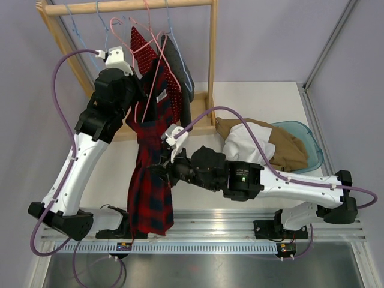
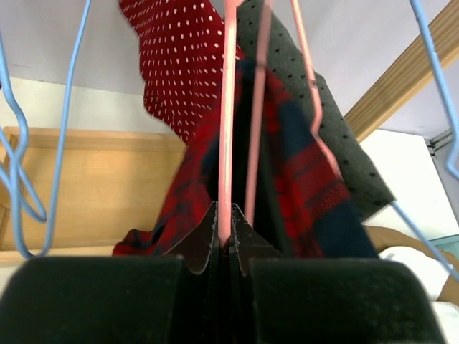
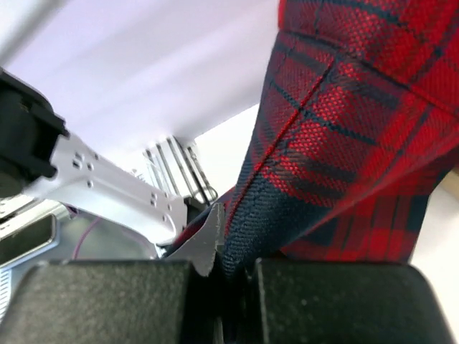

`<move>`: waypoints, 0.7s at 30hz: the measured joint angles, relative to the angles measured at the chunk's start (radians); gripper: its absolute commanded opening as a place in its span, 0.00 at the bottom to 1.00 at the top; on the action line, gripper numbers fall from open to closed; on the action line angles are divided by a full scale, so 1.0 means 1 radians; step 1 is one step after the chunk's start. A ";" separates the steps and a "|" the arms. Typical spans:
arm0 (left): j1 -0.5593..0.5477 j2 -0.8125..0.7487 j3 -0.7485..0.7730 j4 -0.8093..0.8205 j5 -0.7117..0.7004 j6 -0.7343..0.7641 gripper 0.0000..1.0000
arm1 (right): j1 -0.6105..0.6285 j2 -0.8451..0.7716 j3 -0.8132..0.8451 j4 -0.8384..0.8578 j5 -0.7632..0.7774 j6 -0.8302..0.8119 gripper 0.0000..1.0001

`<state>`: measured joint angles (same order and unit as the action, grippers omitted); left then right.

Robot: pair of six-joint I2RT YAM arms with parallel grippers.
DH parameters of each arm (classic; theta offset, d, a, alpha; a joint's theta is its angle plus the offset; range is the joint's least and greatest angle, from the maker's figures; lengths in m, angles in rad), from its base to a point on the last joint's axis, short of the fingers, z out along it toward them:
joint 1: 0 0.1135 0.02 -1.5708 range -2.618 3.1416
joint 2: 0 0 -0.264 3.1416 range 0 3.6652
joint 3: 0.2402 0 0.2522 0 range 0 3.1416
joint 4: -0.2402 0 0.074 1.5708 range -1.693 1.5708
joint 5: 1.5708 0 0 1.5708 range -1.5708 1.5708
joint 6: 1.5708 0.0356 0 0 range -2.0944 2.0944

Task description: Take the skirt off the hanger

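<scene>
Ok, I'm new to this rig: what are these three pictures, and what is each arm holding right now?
A white left arm and right arm are bolted at the near edge of a table. The wide picture looks down from above and behind them; the other two come from a camera on each wrist. The left end effector is shut on a pink hanger at the wooden rack. The right end effector is shut on the red plaid skirt draped on that hanger. On the table to the right, a blue tub holds a heap of clothes.

Left hand (image 2: 225,242) clamped, right hand (image 3: 224,259) clamped
</scene>
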<state>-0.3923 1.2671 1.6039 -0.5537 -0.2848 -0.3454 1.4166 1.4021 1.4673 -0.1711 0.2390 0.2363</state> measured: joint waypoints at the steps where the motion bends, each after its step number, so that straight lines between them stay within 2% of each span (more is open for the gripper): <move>1: -0.002 0.013 0.016 -0.003 -0.001 0.008 0.00 | 0.011 -0.010 -0.019 0.000 0.026 0.009 0.00; 7: -0.004 0.078 0.150 -0.100 0.000 0.058 0.00 | 0.050 -0.014 -0.156 0.000 0.148 0.060 0.00; 13: -0.004 0.064 0.236 -0.211 0.084 0.080 0.00 | 0.063 0.023 -0.203 0.001 0.248 0.068 0.00; 17: -0.002 -0.012 0.213 -0.282 0.162 0.079 0.00 | 0.017 0.109 -0.172 0.001 0.230 0.052 0.00; 21: -0.002 -0.208 0.042 -0.334 0.262 0.067 0.00 | -0.110 0.208 -0.109 0.000 0.189 0.027 0.00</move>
<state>-0.3939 1.0595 1.6459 -0.8879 -0.0227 -0.2787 1.3064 1.6104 1.3582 -0.1715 0.4278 0.2630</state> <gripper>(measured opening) 0.027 0.038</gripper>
